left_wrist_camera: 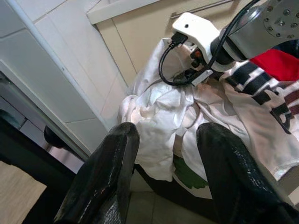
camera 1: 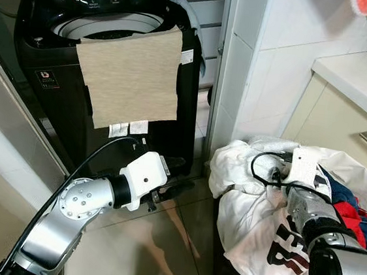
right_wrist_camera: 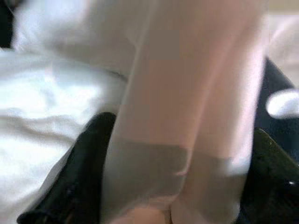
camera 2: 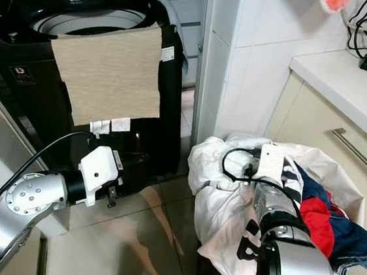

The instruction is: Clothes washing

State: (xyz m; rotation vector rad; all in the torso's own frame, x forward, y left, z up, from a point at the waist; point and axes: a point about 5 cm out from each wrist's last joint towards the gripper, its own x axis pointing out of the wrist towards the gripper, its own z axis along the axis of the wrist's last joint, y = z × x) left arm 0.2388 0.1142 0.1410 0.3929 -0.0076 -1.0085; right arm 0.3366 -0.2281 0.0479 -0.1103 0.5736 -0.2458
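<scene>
One beige cloth (camera 1: 129, 76) hangs lengthwise down washer (camera 1: 60, 59).

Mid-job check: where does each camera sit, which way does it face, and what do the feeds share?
Left eye, on head, forward-down: washing machine, beige cloth, laundry pile, both arms.
Right eye: the same scene, slightly offset.
Left wrist: along the open left tool toward the pile and right arm.
Right wrist: right tool pressed into white fabric.
Shared: the pile.
</scene>
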